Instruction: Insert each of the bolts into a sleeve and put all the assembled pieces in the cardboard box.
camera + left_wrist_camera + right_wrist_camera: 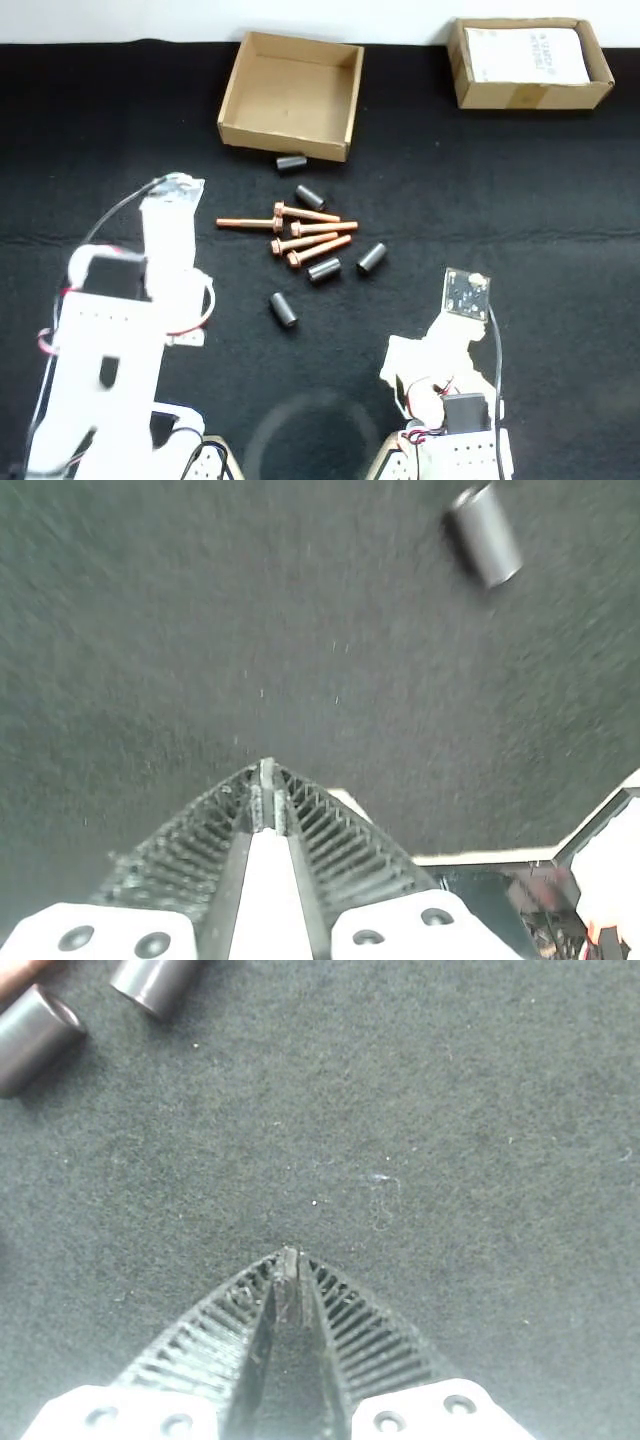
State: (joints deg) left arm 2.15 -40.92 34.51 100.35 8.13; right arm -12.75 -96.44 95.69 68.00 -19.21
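Several copper bolts (305,232) lie bunched at the middle of the black table. Dark sleeves are scattered around them: one (291,161) beside the open cardboard box (233,92), one (310,197) just behind the bolts, two (324,270) (372,258) in front, and one (283,309) nearer the arms. My left gripper (267,772) is shut and empty over bare mat, with a sleeve (485,535) farther off. My right gripper (288,1257) is also shut and empty, short of two sleeves (35,1025) (155,980). The left arm (150,290) stands left of the bolts and the right arm (455,340) at the front right.
A second cardboard box (470,75) holding a white sheet (527,55) sits at the back right. The mat (520,200) is bare to the right of the bolts.
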